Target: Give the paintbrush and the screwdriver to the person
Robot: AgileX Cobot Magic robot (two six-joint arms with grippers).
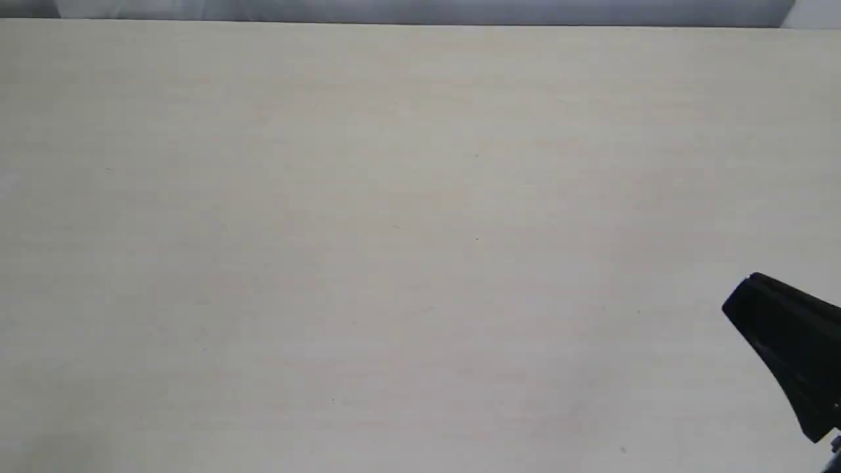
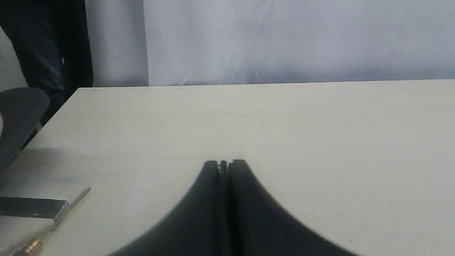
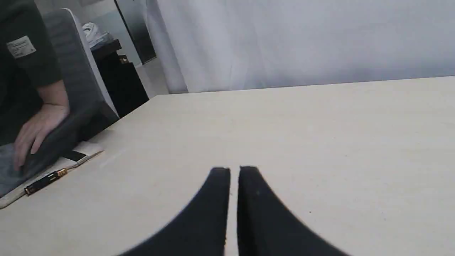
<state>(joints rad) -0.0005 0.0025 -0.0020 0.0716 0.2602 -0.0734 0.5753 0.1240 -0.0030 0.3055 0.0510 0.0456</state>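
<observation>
Both arms idle, tools at the table edge.
Left gripper (image 2: 224,164) and right gripper (image 3: 234,170) clenched, nothing held; screwdriver (image 3: 45,181) lies touching the paintbrush (image 3: 76,156), beside the person's hand (image 3: 37,131).

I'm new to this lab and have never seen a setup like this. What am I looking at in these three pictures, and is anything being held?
These show one two-armed robot at a pale table. The wide picture comes from a camera off the arms; it shows only part of the right arm. The other two come from cameras on the wrists, each looking past its own jaws. The left gripper and right gripper are both closed and hold nothing. Near the table's edge lie a screwdriver and a paintbrush, side by side. A person's hand rests on a dark object beside them.
</observation>
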